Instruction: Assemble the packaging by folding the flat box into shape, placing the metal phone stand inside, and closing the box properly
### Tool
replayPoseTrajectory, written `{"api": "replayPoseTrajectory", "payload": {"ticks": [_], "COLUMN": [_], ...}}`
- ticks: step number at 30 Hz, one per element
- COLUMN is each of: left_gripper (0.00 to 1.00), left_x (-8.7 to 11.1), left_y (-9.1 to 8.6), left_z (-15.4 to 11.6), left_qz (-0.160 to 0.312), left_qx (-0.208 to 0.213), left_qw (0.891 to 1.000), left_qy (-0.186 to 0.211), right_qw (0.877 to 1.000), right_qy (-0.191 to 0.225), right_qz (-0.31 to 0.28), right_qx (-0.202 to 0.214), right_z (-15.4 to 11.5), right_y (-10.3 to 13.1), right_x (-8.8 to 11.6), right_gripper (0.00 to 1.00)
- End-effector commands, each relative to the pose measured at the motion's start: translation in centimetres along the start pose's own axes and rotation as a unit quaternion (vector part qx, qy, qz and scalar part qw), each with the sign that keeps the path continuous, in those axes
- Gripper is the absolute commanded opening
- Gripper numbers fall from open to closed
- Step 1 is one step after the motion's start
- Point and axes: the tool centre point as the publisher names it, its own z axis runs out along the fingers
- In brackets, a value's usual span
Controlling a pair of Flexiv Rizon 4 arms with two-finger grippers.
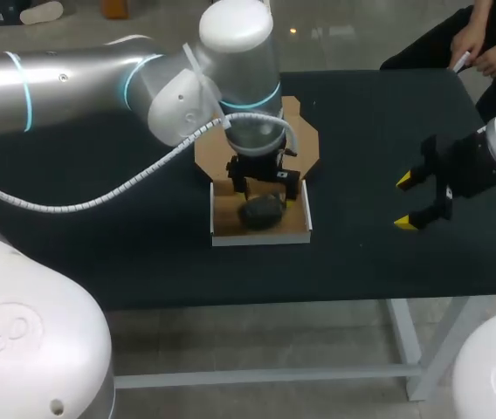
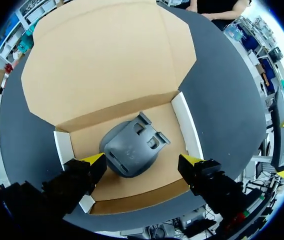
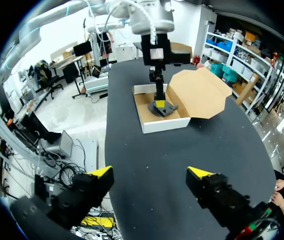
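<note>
The shallow cardboard box [image 1: 261, 234] stands folded on the dark table with its lid flap [image 1: 305, 140] lying open behind it. The dark grey metal phone stand [image 2: 131, 148] rests on the box floor [image 2: 132, 187]. My left gripper [image 2: 143, 163] hangs open just above the stand, its yellow tips on either side and not touching it. In the head view the left wrist [image 1: 261, 175] covers the back of the box. Off to the right, my right gripper [image 1: 409, 202] is open over bare table, with nothing in it. The right wrist view shows the box [image 3: 161, 120], its lid [image 3: 198, 93] and the left gripper [image 3: 158, 104] ahead.
A person's hands [image 1: 485, 51] are at the table's far right corner. The table's front edge [image 1: 274, 301] runs just below the box. Bare dark tabletop [image 1: 361, 140] lies between the box and my right gripper.
</note>
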Motion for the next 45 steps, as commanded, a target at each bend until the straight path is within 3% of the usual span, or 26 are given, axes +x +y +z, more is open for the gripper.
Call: {"api": "replayPoseTrajectory", "payload": {"ticks": [1,17,45], "left_gripper": [1.0,1.0,1.0], "left_x": [0.4,0.1,1.8], "left_y": [0.1,1.4,5.3], "left_z": [0.6,2.1,3.4], "left_qz": [-0.011,-0.09,-0.134], "left_qx": [-0.006,-0.033,-0.061], "left_qw": [1.0,0.995,0.989], "left_qy": [-0.011,-0.017,-0.023], "right_qw": [1.0,1.0,1.0], "right_qy": [0.0,0.0,0.0], "right_qz": [-0.001,-0.001,-0.001], "right_qx": [-0.002,-0.002,-0.002], "right_z": [0.0,0.0,0.0], "right_y": [-0.1,-0.1,-0.1], "right_x": [0.0,0.0,0.0], "right_gripper": [1.0,1.0,1.0]}}
